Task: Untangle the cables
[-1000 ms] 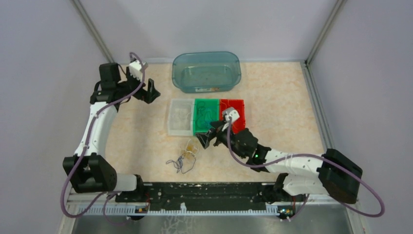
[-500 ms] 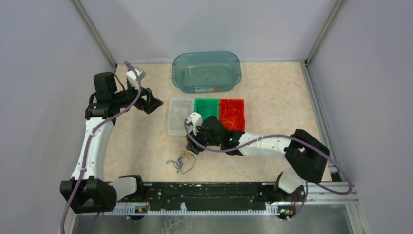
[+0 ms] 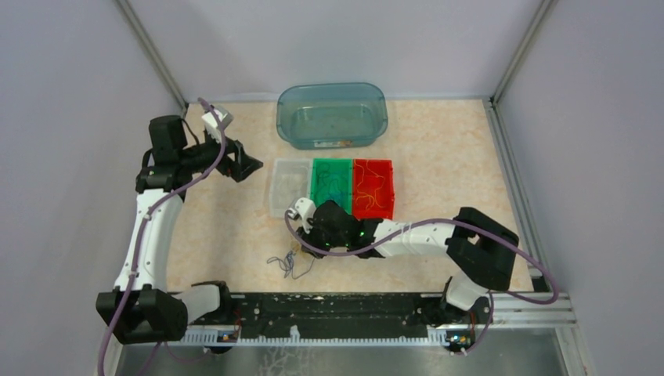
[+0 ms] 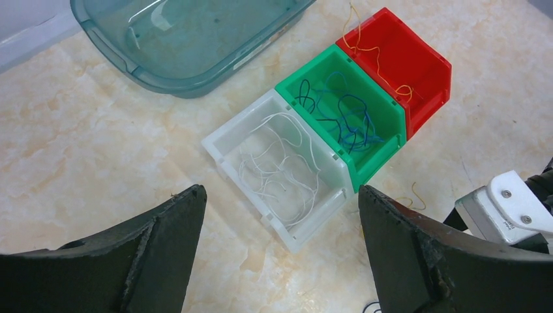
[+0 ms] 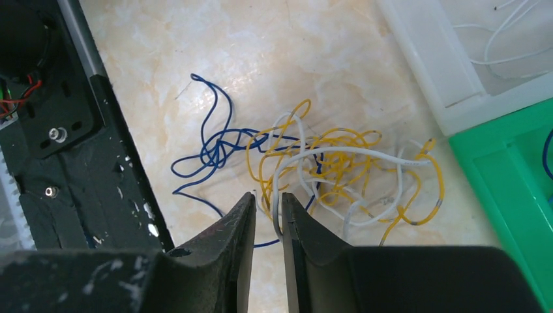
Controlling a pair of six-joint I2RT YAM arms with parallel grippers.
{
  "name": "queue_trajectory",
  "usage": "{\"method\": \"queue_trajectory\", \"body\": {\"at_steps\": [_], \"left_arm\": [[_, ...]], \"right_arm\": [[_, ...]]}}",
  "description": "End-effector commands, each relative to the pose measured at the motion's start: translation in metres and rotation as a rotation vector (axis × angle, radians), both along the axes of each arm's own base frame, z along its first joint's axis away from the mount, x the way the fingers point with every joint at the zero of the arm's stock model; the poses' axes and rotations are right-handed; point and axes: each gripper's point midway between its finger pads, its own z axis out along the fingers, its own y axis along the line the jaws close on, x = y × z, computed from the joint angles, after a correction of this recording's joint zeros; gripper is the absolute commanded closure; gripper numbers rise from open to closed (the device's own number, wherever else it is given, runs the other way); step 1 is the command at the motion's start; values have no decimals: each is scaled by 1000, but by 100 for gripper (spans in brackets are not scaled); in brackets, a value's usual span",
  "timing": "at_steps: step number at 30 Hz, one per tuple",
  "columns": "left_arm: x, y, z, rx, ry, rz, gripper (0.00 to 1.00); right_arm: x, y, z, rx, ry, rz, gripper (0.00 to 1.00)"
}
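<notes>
The knot of thin blue, yellow-orange and white cables (image 5: 313, 163) lies on the beige marbled table (image 5: 163, 52), between the black front rail (image 5: 65, 130) on the near side and the clear plastic bin (image 5: 443, 72) on the far side. Our right gripper (image 5: 267, 202) stands over its right edge, jaws only a narrow slit apart. A white strand runs into that slit, with a yellow loop just beside it, but we cannot tell whether anything is pinched. Our left gripper (image 4: 280, 261) hangs wide open and empty, well off at the far left. We see three likely failures. The strand is far thinner than a finger and may slip free. The jaws may catch white and yellow together. With nothing pinning the rest, a pull could drag the whole knot along or cinch the blue loops tighter instead of freeing one cable. A low sweep toward the rail might also snag.
</notes>
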Motion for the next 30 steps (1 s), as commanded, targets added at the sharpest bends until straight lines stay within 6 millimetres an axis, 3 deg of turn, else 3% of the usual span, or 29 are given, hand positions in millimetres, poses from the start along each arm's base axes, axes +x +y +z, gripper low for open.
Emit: {"method": "queue_trajectory", "body": {"at_steps": [1,3,4,10,14,18,24,30], "left_arm": [[-3,-8,30,-24,-86,-49,9],[-4,-10,34,-29,-95,-64,9],[-4,-10,35,-31,-96,-70,9],[-15,-19,32,-45,-90,-144,11],[-29,-25,22,-37,-93,-222,12],[-36,-27,14,-18,-104,-260,12],[-41,-29,8,11,-108,-301,12],[-54,-35,-5,49,-93,-379,12]], "right_arm": [[11,10,39,88,-52,-47,82],[11,7,53,114,-66,-58,97],[11,6,61,132,-69,-65,100],[-7,0,119,314,-69,-55,100],[-15,-12,138,388,-34,-88,100],[-21,-25,131,404,27,-134,100],[-26,-46,94,293,99,-199,100],[-2,-86,73,151,38,-409,91]]}}
